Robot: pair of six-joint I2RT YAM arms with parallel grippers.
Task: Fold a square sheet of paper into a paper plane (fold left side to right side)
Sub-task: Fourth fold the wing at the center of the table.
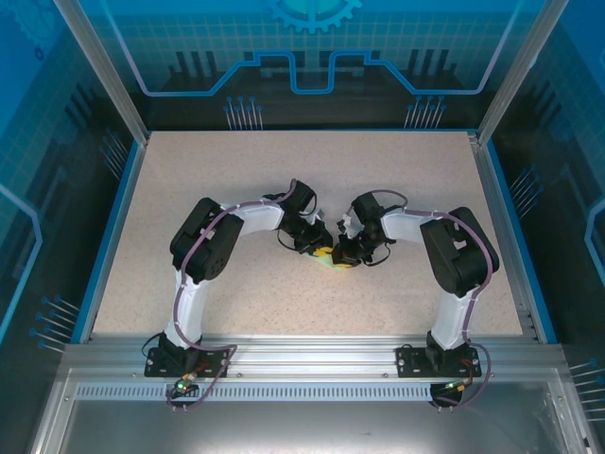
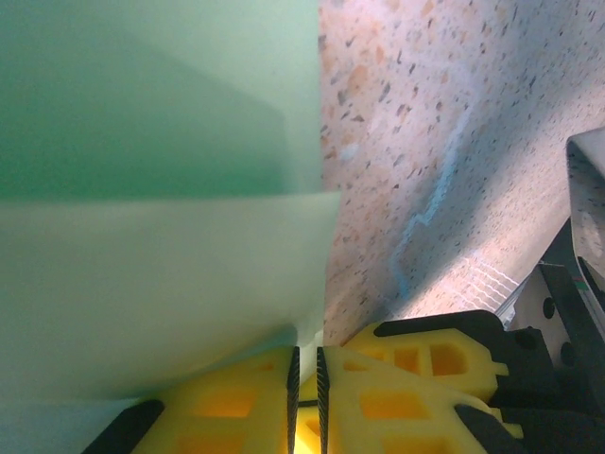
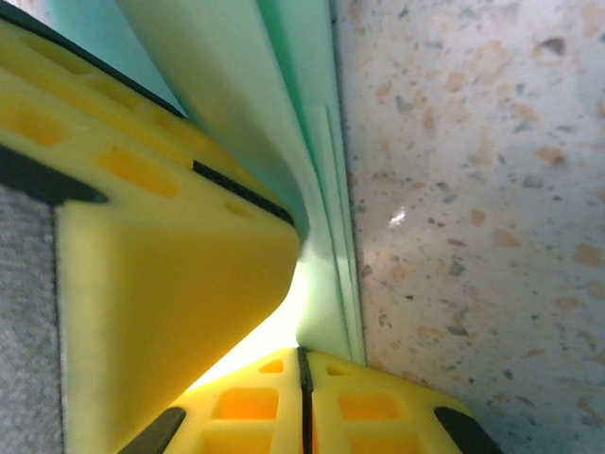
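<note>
As left gripper (image 2: 307, 402) and right gripper (image 3: 302, 392) meet at table (image 1: 189, 189) centre, the left jaws, slightly open, and the right jaws, shut, are at one folded mint-green sheet (image 2: 161, 274).

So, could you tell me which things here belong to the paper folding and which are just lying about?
Job: paper; left gripper, jaws slightly open, and right gripper, jaws shut.
Not the job: table; blue walls.
</note>
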